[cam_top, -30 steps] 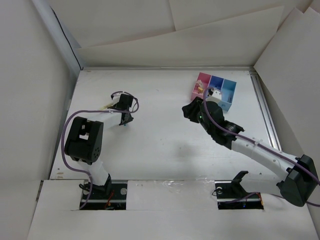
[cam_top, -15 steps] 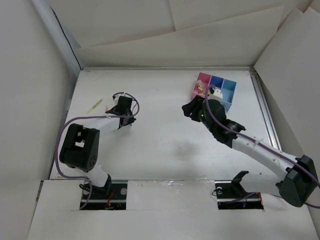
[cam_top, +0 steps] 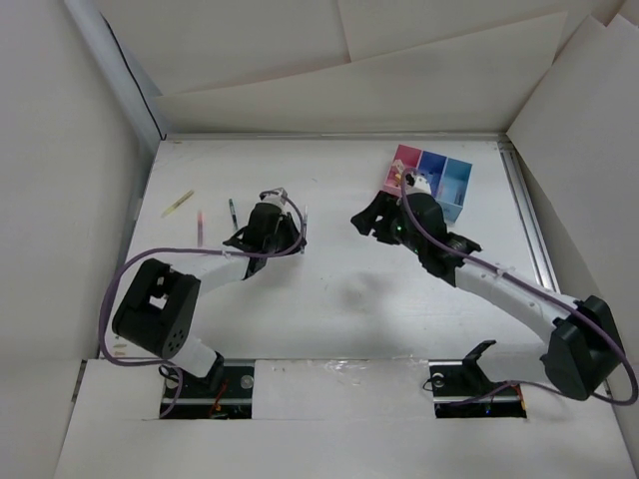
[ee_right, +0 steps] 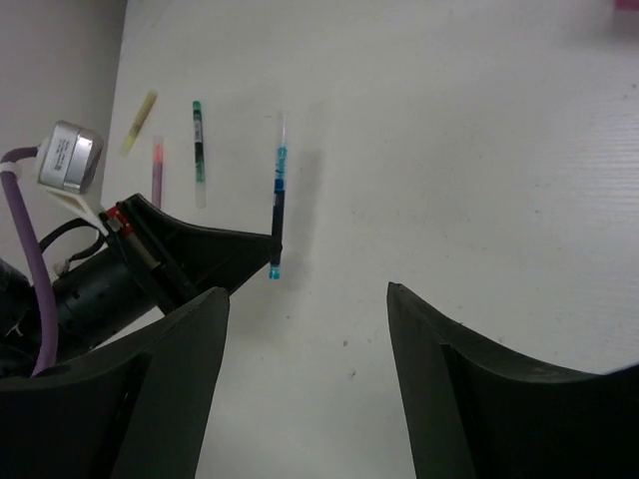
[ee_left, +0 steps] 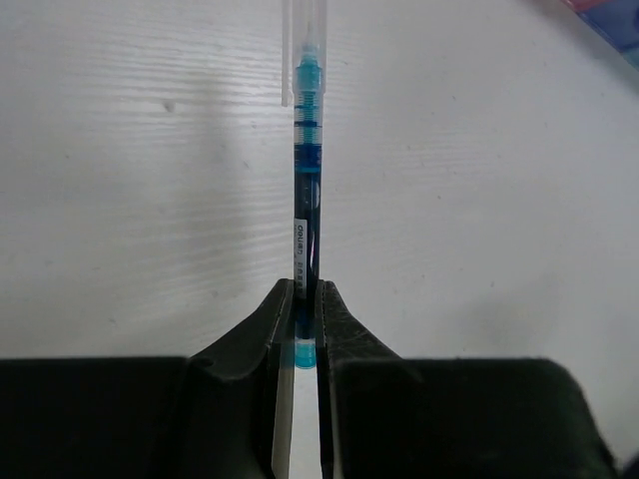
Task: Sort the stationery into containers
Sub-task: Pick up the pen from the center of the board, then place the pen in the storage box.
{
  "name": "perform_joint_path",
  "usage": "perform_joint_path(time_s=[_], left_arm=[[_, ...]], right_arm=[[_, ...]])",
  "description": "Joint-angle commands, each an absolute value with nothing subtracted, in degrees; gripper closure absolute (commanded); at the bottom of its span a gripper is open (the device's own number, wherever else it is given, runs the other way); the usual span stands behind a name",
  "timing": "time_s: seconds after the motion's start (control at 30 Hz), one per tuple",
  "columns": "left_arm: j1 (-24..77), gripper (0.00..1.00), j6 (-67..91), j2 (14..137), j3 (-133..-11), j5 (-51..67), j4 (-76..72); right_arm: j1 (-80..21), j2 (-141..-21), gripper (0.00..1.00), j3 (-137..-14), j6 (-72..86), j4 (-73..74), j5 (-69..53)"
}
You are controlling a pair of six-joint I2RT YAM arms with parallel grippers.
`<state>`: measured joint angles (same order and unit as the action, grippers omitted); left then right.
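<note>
- At the left of the top view, a yellow pen point(cam_top: 178, 204), a pink pen point(cam_top: 199, 228) and a green pen point(cam_top: 232, 213) lie apart on the table point(cam_top: 339, 299). They now show in the open because the left arm has drawn away from them; all three are still unsorted.
- Just left of centre, the left gripper point(ee_left: 303, 297) has shifted rightward from that cluster. Its fingers are clenched on the lower end of a blue pen point(ee_left: 308, 200), which juts straight out past the tips, so one item is picked and on its way.
- Right of centre, the right gripper point(cam_top: 361, 224) has swung left, away from the bins. Its fingers are now spread wide and carry nothing, and its wrist view looks straight at the blue pen. My guess is that a handover is being set up.
- At the upper right stand the containers point(cam_top: 446, 187), pink, dark blue and light blue in a row. The pink one holds something small; what it is I cannot tell.
</note>
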<state>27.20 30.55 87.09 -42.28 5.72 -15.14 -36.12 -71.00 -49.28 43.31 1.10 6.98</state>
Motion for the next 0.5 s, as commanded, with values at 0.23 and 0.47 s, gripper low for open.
perform_joint_path(time_s=[0.23, 0.47], left_arm=[[27.07, 1.0, 30.85, 79.37, -35.6, 26.09, -33.04], [28.92, 1.0, 29.18, 79.27, -36.12, 29.79, -34.54]], right_arm=[[-34.37, -86.03, 0.24, -59.58, 43.59, -4.56, -5.27], [-33.23, -92.28, 0.31, -62.14, 44.91, -6.5, -9.31]])
